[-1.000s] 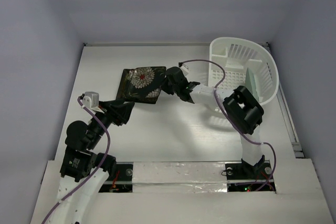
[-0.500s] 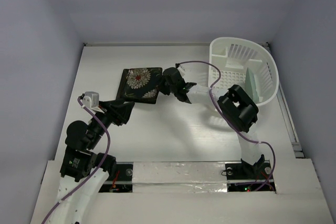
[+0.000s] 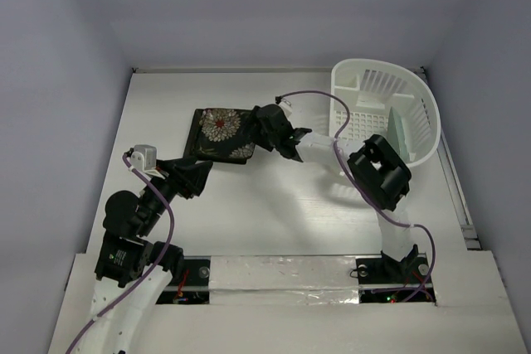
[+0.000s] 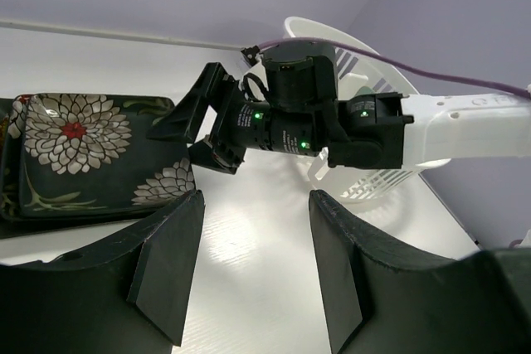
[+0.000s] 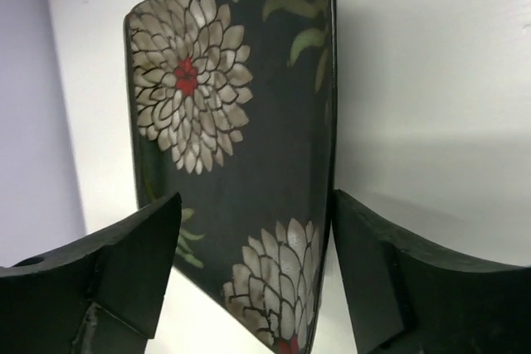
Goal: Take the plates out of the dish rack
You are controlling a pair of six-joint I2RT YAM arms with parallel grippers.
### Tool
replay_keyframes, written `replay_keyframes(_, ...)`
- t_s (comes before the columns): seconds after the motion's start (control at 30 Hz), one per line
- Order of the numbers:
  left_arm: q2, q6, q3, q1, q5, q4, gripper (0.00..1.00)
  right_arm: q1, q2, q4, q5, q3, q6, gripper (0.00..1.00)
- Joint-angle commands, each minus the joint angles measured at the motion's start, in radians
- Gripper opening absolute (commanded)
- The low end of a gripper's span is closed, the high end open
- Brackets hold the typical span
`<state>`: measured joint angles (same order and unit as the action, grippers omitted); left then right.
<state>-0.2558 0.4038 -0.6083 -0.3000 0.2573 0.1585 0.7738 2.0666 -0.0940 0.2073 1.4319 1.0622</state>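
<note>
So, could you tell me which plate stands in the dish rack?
The pale mint-green plate, upright in the dish rack; the black floral plate lies flat outside it.

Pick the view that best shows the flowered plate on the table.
Left wrist: the flowered plate lies flat, nearly whole, pattern clear. Right wrist shows the plate closer but cropped; top external shows the plate small.

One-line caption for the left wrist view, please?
Open right gripper poised at the flowered plate's edge, white dish rack behind.

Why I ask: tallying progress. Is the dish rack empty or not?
Not empty: one pale green plate stands on edge inside the dish rack, near its right wall.
</note>
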Motion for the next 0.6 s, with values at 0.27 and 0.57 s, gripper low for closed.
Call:
replay_keyframes(0.27, 0.009, 0.007, 0.005, 0.004, 0.005, -0.043, 0.5, 0.007, -0.005, 0.338, 0.162, 0.239, -0.307, 0.82)
replay_keyframes(0.57, 0.009, 0.007, 0.005, 0.004, 0.011, -0.045, 0.5, 0.025, -0.331, 0.326, 0.245, 0.09, -0.481, 0.0)
